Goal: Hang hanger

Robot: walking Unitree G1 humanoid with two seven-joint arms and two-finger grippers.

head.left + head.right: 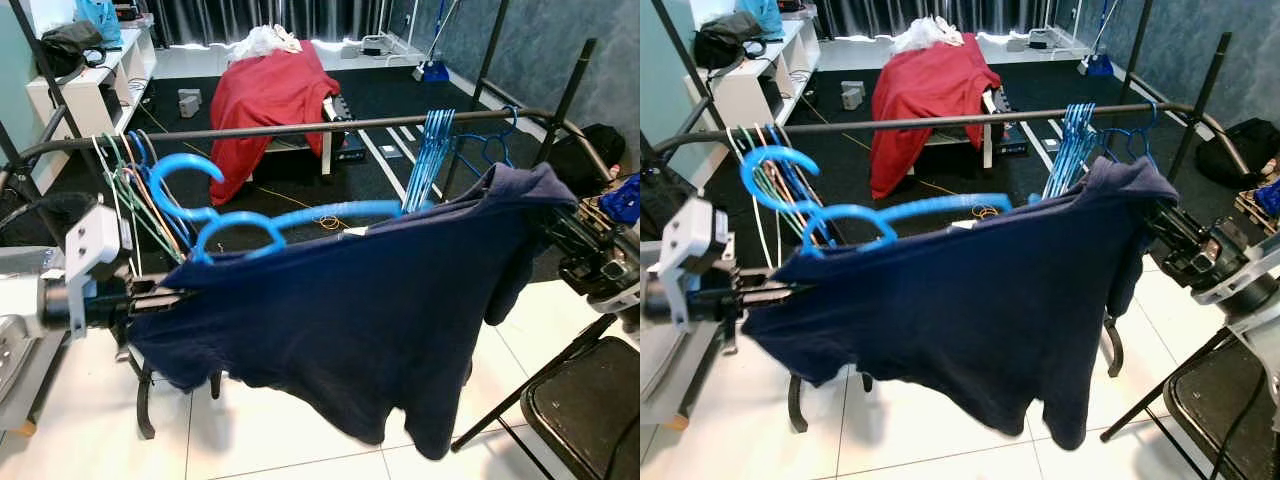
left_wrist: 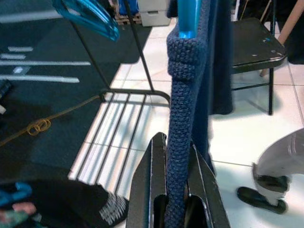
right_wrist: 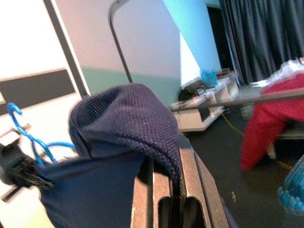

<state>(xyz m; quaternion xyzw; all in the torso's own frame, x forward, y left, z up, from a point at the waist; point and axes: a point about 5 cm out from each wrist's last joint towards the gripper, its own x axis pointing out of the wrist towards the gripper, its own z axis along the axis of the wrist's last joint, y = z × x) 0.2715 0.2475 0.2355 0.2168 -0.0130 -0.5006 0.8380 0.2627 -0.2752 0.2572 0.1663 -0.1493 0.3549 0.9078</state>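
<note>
Two grippers stretch a navy shirt [image 1: 370,320] between them, in front of the black clothes rail [image 1: 300,127].

The left gripper [image 1: 165,297] has its black fingers [image 2: 147,190] closed on one knitted edge of the shirt, and the right gripper [image 1: 1160,225] is clamped on the opposite end, where the cloth drapes over its fingers [image 3: 187,175]. A blue hanger [image 1: 250,215] sits partly inside the shirt's upper edge, its hook curling up near the rail without touching it. More blue hangers [image 1: 432,150] and thin wire hangers [image 1: 125,190] hang on the rail. Behind it, a red cloth [image 1: 270,95] covers a piece of furniture on the dark carpet. A black folding chair [image 1: 590,410] stands at the robot's right.
</note>
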